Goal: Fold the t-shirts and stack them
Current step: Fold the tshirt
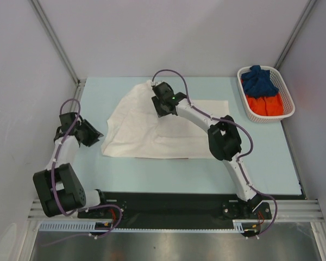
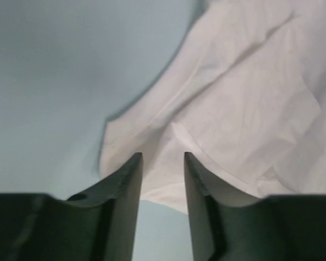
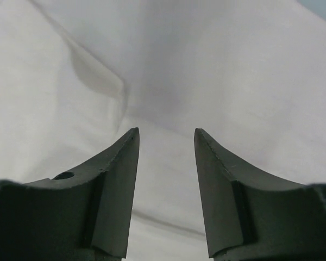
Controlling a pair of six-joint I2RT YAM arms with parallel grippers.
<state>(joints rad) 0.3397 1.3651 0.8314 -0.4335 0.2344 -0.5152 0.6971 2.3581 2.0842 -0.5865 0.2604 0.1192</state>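
Observation:
A white t-shirt lies partly folded and rumpled in the middle of the table, no print showing. My right gripper hovers over its upper middle, jaws open and empty; only white cloth fills the right wrist view below the gripper. My left gripper is at the shirt's left edge, open and empty; in the left wrist view the gripper points at the shirt's near-left corner. A dark blue shirt and an orange shirt lie bunched in the basket.
A white lattice basket stands at the table's far right corner. Grey walls with metal posts enclose the pale blue table. A black base rail runs along the near edge.

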